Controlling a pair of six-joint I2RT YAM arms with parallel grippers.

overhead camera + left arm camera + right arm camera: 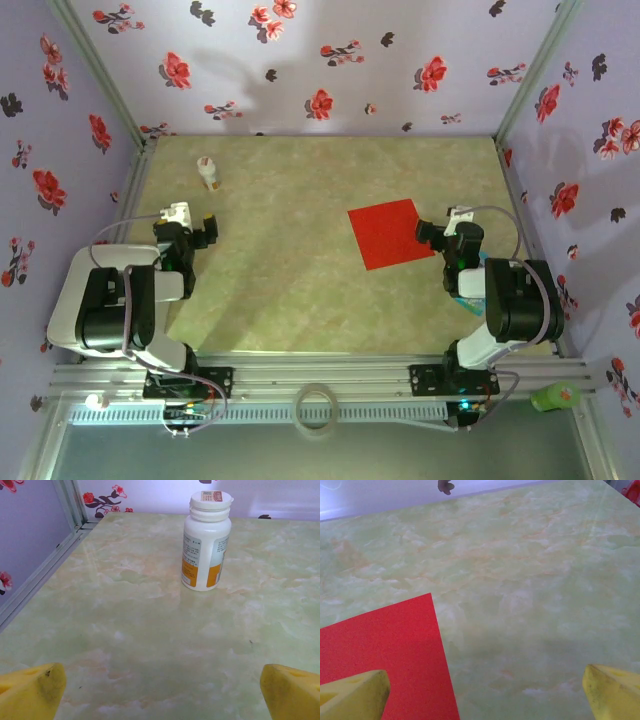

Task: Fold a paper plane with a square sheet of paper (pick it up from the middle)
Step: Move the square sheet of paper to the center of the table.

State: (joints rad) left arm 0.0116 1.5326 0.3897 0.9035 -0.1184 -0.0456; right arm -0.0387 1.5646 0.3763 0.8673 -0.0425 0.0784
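While both end effectors gape empty, the bottle's label text is unreadable.

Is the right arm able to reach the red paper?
Probably yes. The right end effector hangs open just over the paper's edge, and nothing lies on the paper or in the way.

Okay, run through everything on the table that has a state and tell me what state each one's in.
square sheet of paper: lying flat, unfolded.
white bottle: upright, cap on.
left claw: open, empty.
right claw: open, empty, at the sheet's edge.
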